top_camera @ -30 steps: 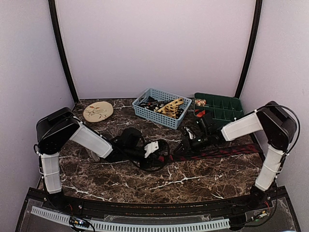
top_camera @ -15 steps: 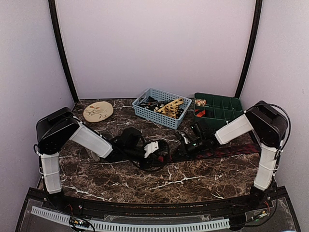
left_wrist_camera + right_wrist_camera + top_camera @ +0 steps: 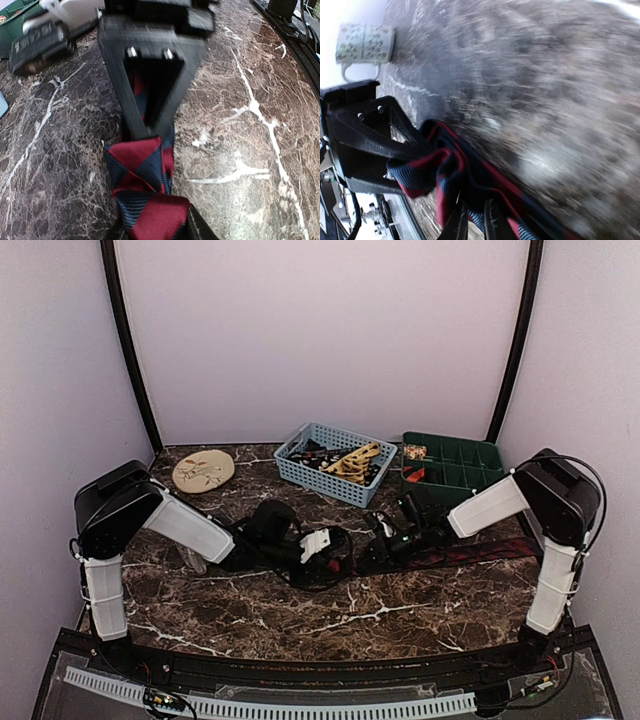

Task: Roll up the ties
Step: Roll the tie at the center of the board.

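The striped tie lay across the table, long axis 9 to 3 o'clock. The left claw clamped its bunched end. The right claw, just at 3 o'clock, pinched the strip, nearly closed.

— What stands behind the desk?
— A plain pale back wall, lilac-tinted. Matching walls close in either side of the desk.
— And the desk top?
— Dark brown marble with white veins. A black pole rises from its far left corner, a second pole from its far right.
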`<state>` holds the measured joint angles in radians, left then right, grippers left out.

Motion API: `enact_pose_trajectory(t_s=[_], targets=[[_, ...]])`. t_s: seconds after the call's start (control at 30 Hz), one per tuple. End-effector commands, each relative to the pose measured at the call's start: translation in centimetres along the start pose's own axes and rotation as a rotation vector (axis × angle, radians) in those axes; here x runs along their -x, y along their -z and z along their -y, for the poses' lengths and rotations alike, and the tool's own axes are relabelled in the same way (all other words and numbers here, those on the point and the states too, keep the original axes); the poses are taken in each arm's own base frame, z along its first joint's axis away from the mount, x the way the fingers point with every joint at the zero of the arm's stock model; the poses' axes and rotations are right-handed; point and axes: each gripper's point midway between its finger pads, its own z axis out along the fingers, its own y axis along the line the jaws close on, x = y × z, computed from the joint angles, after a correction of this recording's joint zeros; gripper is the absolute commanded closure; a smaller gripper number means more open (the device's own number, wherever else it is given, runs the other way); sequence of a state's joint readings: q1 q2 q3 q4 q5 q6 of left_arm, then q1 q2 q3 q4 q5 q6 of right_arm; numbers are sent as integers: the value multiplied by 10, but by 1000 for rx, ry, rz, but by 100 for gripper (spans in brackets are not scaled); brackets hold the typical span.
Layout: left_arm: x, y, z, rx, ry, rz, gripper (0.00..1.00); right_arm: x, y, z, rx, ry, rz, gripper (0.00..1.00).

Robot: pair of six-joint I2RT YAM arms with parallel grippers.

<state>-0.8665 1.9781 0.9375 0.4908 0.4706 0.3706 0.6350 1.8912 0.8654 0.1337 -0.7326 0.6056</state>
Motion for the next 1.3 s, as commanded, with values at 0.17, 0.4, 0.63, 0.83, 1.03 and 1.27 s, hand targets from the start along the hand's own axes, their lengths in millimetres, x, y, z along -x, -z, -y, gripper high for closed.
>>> enact_pose_trajectory(t_s=[0.17, 0.4, 0.63, 0.83, 1.03, 1.27], targets=[[-13, 17, 3, 8, -34, -70, 69, 14, 30, -3, -8, 10, 54, 78], [-11, 15, 2, 0, -37, -66, 69, 20, 20, -30, 76, 25, 34, 73], [-10, 13, 2, -3, -30, -62, 69, 13, -1, -16, 39, 7, -22, 73], [-10, 13, 2, -2, -30, -59, 69, 10, -9, -19, 44, 14, -34, 80], [-7, 13, -1, 7, -38, -58, 69, 15, -6, -29, 53, 31, -16, 98], [21, 19, -5, 19, -35, 15, 68, 8, -17, -30, 58, 27, -30, 100]])
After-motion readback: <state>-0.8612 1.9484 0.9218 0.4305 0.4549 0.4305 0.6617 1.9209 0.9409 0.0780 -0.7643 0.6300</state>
